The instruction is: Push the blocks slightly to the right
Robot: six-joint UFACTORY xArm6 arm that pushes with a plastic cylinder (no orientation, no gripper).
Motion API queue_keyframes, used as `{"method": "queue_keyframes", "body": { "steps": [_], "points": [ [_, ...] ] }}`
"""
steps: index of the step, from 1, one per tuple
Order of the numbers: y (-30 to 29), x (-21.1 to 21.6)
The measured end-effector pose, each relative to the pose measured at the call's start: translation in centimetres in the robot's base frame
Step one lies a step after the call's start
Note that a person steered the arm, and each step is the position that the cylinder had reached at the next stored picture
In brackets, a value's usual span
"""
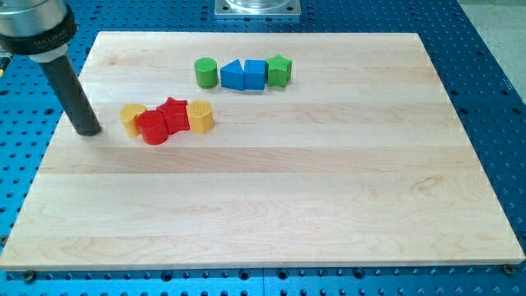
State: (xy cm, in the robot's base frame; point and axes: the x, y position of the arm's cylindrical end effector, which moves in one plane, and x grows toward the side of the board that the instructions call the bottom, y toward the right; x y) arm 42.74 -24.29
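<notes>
Blocks in the yellow-and-red cluster, led by the yellow block (132, 117), sit near the board's left edge, just right of the tip (87, 131), which holds nothing.

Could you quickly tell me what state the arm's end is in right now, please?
No claw fitted: my tip holds nothing, resting on the board at the view's left, just left of the yellow block, apart from it.
</notes>
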Motion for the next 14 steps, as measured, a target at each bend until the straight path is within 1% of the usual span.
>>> {"method": "queue_keyframes", "body": {
  "steps": [1, 2, 3, 4, 5, 7, 8, 9, 10, 11, 12, 13, 14],
  "points": [
    [1.6, -1.5],
    [6.0, -1.7],
    [7.8, -2.8],
    [5.5, -7.8],
    [7.8, -11.7],
    [18.3, -10.6],
    [19.0, -10.6],
    [15.3, -7.2],
    [21.0, -4.8],
    [25.5, -5.4],
    [25.7, -9.8],
    [25.6, -9.4],
    [27.6, -7.1]
  ]
}}
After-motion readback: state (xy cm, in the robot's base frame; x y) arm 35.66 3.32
